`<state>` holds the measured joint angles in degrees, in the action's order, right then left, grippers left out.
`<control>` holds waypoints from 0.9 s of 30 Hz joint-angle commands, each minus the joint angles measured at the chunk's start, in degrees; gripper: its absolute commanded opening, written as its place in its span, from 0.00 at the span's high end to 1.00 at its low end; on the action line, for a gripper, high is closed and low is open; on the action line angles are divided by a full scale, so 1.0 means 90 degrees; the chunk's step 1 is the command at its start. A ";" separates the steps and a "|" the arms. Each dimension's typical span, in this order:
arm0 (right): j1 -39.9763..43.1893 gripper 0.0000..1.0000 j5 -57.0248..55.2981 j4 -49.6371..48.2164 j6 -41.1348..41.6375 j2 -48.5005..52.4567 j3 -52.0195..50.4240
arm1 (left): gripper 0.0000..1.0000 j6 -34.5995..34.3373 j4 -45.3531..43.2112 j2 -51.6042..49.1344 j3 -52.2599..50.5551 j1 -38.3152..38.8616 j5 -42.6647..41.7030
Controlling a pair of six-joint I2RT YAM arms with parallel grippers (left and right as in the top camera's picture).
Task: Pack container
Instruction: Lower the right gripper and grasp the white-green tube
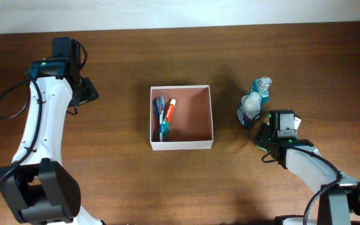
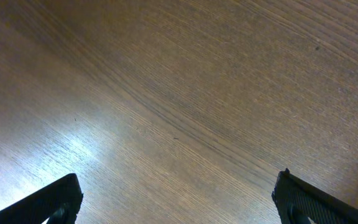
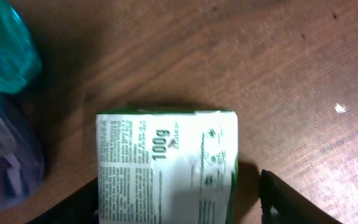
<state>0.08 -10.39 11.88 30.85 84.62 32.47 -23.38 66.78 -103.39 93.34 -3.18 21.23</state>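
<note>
Packet [image 3: 166,168] lies flat between your right jaws, spread astride it and not pinching, lined up for lifting into the container [image 1: 181,144]. Your left jaws hang wide apart, idle.

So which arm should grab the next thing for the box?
Right, probably. The right gripper straddles the packet beside the bottle, jaws not yet shut. The left gripper hangs open over bare table, far from any item.
</note>
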 commanded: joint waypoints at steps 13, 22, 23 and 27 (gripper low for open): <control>0.0000 0.42 -0.0644 0.1717 0.0124 -0.1280 0.0386 | 0.01 0.0029 0.0015 0.0027 0.0051 -0.0010 -0.0012; 0.0000 0.20 -0.0709 0.2021 0.0119 -0.1299 0.0381 | 0.01 0.0032 0.0015 0.0027 0.0051 -0.0010 -0.0012; 0.0000 0.18 -0.0709 0.2047 0.0102 -0.1248 0.0381 | 0.00 0.0032 0.0015 0.0027 0.0051 -0.0010 -0.0012; 0.0000 0.15 -0.0714 0.2118 0.0102 -0.0913 0.0330 | 0.01 0.0029 0.0015 0.0027 0.0051 -0.0010 -0.0012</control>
<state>0.08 -15.49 30.89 31.48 74.26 35.22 -23.35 66.78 -103.39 93.34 -3.18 21.23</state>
